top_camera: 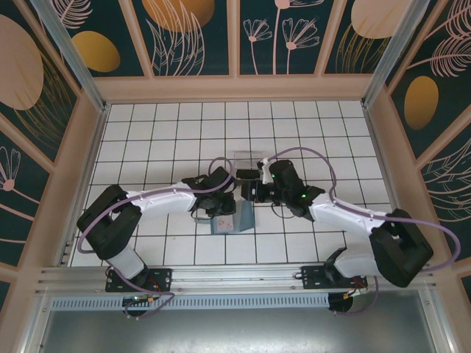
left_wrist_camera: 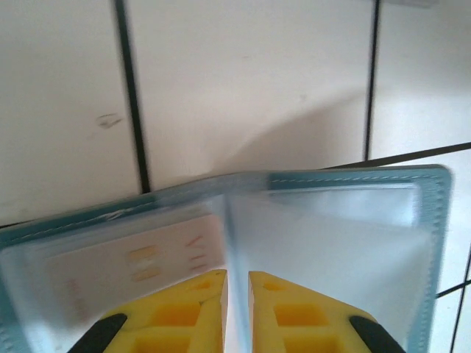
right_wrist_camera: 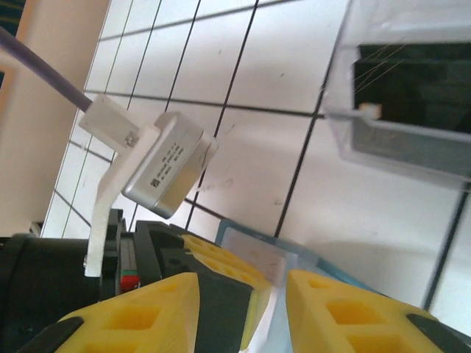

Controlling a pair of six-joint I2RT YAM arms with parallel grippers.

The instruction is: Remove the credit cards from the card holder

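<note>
- Lies spread open on the white tiled bench (top_camera: pixel 147 132), between the two arms: the card holder (top_camera: pixel 234 219), soft teal with a stitched edge and frosted clear pockets.
- Holds in its left pocket a pale card (left_wrist_camera: pixel 147 265) with faint markings, seen through the plastic.
- Not pinched, but overhung at the middle by the left gripper (left_wrist_camera: pixel 237 294), fingers almost together.
- Hangs just above with fingers parted and nothing between them: the right gripper (right_wrist_camera: pixel 243 294).
- Stands nearby: a clear stand (right_wrist_camera: pixel 397 147) with a dark card (right_wrist_camera: pixel 412 81) inside.

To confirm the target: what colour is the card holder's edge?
Teal-blue; the card holder shows best in the left wrist view.
</note>
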